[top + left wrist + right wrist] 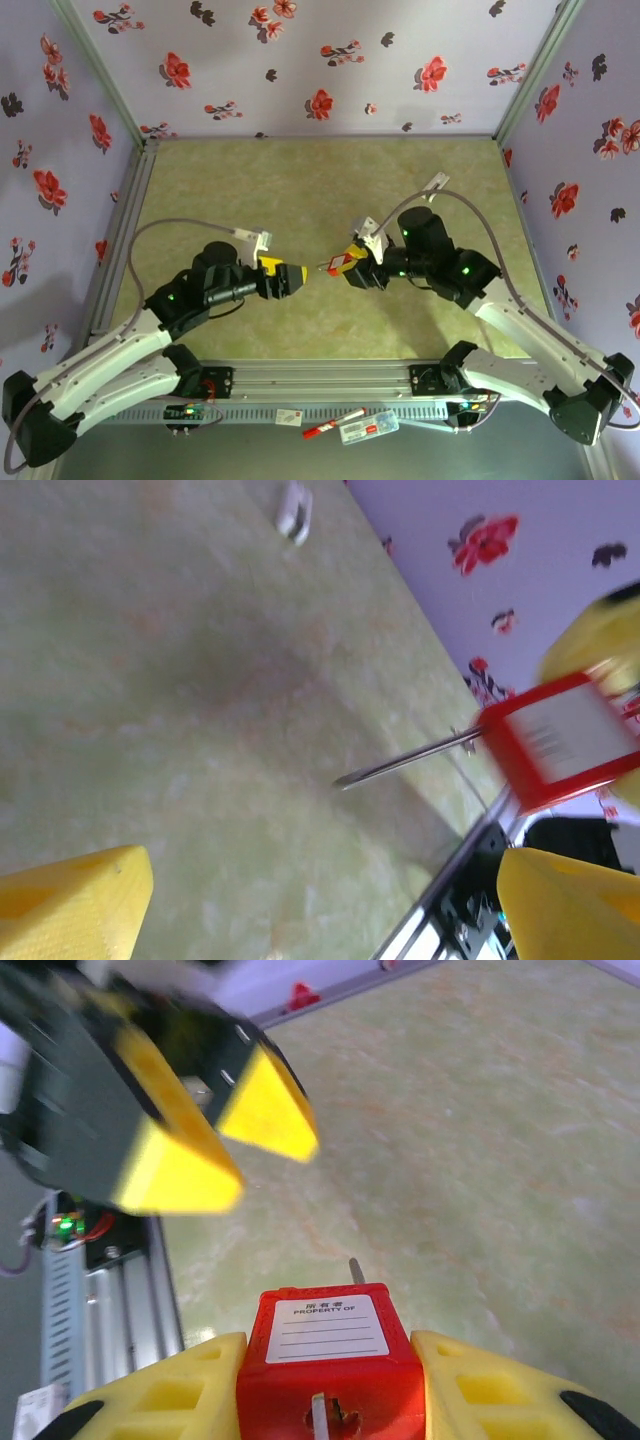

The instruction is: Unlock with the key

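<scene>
Green mottled table [320,170], hemmed by lilac walls with red flowers. Firmly clenched right end effector [328,1345], yellow fingers [490,1390] pressing both flanks of red padlock [335,1385], white "PROPERTY OF" label facing up. Thin silvery shackle [410,758] jutting from the padlock's end that faces the other arm. Released left end effector [300,277], jaws spread wide, near the shackle's curved end but apart from it. Padlock held clear of the table, above its near middle. Farther out, small white clip [293,508] lying on the table, well apart from both arms.
</scene>
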Robot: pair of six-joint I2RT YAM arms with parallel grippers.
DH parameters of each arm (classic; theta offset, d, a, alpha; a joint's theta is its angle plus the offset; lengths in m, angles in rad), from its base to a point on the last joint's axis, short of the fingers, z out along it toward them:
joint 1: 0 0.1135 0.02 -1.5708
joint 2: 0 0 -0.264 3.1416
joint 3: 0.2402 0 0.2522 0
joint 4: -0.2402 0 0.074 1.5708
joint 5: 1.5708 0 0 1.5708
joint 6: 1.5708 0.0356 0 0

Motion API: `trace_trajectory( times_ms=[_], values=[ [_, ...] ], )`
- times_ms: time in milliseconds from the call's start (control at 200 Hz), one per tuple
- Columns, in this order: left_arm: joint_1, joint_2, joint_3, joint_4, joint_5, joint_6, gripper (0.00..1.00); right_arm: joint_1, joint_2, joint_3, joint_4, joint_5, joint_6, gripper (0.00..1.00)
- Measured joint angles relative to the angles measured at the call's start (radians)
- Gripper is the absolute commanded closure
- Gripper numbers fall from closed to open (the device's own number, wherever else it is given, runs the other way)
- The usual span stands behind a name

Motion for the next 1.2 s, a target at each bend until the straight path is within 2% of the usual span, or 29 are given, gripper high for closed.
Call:
trace_trajectory(
  times_ms=[120, 335, 570, 745, 875, 1200],
  values=[
    [0.007, 0.005, 0.106, -0.053, -0.056, 0.022, 0.05, 0.006, -0.016, -0.097, 0.090, 0.143, 0.099, 1.00],
    [0.020, 0.082, 0.272, -0.134, -0.097, 0.078, 0.04, 0.008, 0.019, -0.171, 0.183, 0.479, 0.199, 1.00],
    [0.050, 0.113, 0.299, -0.188, -0.110, 0.105, 0.04, 0.008, 0.147, -0.236, 0.315, 0.773, 0.228, 1.00],
    [0.064, 0.113, 0.299, -0.220, -0.116, 0.106, 0.04, 0.017, 0.282, -0.268, 0.436, 0.914, 0.251, 1.00],
    [0.079, 0.099, 0.299, -0.249, -0.131, 0.106, 0.04, 0.064, 0.388, -0.266, 0.520, 1.001, 0.257, 1.00],
    [0.100, 0.018, 0.272, -0.279, -0.148, 0.106, 0.04, 0.165, 0.558, -0.261, 0.641, 1.124, 0.361, 1.00]
  ],
)
